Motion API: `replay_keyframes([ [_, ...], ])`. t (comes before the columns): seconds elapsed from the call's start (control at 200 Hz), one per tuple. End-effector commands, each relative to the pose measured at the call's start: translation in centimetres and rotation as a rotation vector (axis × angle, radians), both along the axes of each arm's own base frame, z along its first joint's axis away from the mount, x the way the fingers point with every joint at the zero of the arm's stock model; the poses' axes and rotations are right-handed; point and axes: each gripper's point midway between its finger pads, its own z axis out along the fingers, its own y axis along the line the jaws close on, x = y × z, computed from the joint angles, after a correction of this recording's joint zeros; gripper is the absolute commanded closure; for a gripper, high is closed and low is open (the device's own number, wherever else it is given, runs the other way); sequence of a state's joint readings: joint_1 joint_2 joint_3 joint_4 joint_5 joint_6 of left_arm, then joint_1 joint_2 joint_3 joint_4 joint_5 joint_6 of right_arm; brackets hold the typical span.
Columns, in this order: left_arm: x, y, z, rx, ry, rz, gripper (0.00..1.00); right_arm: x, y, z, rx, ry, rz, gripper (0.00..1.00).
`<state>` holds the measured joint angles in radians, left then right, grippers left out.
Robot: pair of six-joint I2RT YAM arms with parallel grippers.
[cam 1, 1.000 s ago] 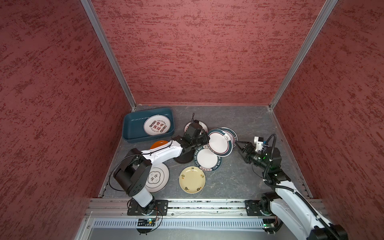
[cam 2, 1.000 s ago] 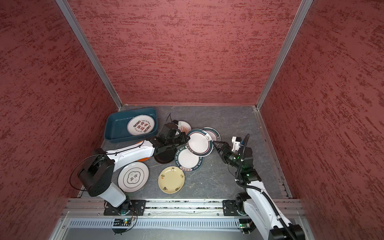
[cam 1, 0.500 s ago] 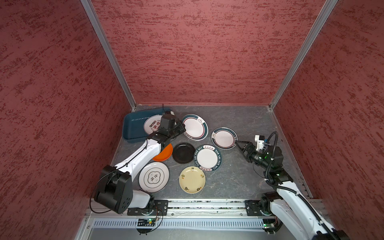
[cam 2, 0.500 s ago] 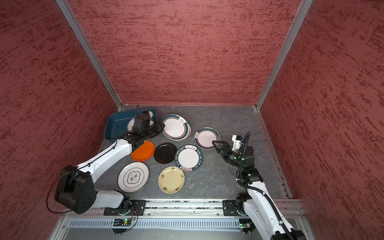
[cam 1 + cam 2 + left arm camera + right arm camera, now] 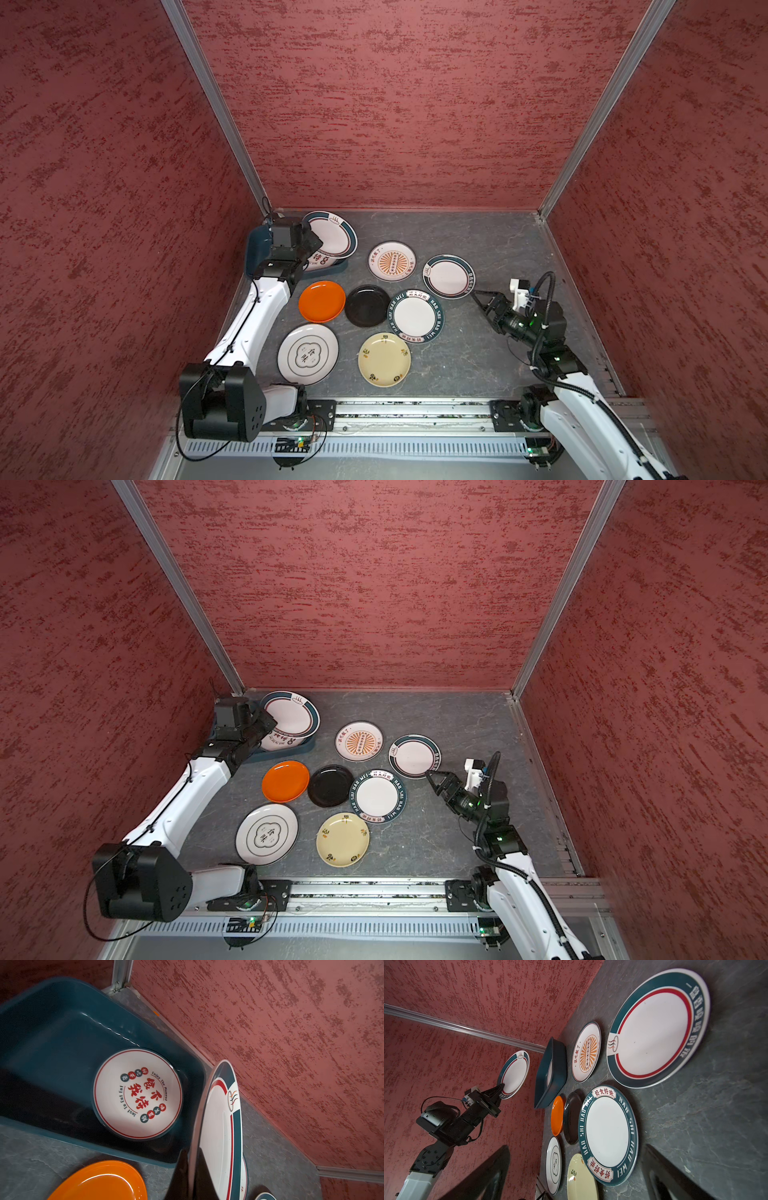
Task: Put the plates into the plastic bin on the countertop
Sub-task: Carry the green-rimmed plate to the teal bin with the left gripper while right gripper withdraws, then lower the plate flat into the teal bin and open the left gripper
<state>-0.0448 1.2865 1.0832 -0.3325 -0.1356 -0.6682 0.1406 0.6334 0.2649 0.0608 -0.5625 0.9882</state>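
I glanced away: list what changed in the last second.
The left pincer, shut on the teal-rimmed plate, carried it from the middle cluster back-left to above the plastic bin edge. The right pincer stayed open; the countertop plates and the plate in the bin stayed put.

a red textured back wall point(image 5: 395, 104) stands at the far end. a left side wall point(image 5: 83, 208) and a right side wall point(image 5: 685, 208), equally red, meet it, and a left metal strip point(image 5: 217, 108) and a right metal strip point(image 5: 600, 108) cover the joints. opposite the back wall runs a silver rail point(image 5: 411, 409). farther still from the back wall lies a pale slotted duct point(image 5: 415, 448), with a small board point(image 5: 291, 444) showing a green light.
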Motion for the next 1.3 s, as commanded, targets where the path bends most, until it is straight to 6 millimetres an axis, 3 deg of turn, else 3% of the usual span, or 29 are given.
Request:
replay_keyframes([
  [0.0, 0.2, 3.1, 1.5, 0.076, -0.014, 0.102, 1.00, 0.0, -0.2, -1.0, -0.038, 0.010, -0.005, 0.01],
  [0.286, 2.2, 6.6, -1.1, 0.035, 0.045, 0.179, 1.00, -0.5, -0.3, -2.5, -0.075, 0.044, 0.005, 0.01],
  [0.621, 4.8, 8.4, -4.5, 0.095, 0.174, 0.180, 1.00, -1.1, -0.7, -3.8, -0.095, 0.073, -0.012, 0.01],
  [0.772, 5.8, 8.3, -6.5, 0.102, 0.228, 0.151, 1.00, -1.3, -0.8, -4.3, -0.098, 0.084, -0.013, 0.01],
  [0.992, 7.1, 7.9, -7.6, 0.092, 0.274, 0.105, 1.00, -1.6, -0.9, -4.6, -0.101, 0.091, -0.015, 0.01],
  [1.298, 7.7, 7.5, -10.1, 0.071, 0.335, 0.074, 1.00, -1.8, -0.9, -5.1, -0.093, 0.104, -0.019, 0.01],
])
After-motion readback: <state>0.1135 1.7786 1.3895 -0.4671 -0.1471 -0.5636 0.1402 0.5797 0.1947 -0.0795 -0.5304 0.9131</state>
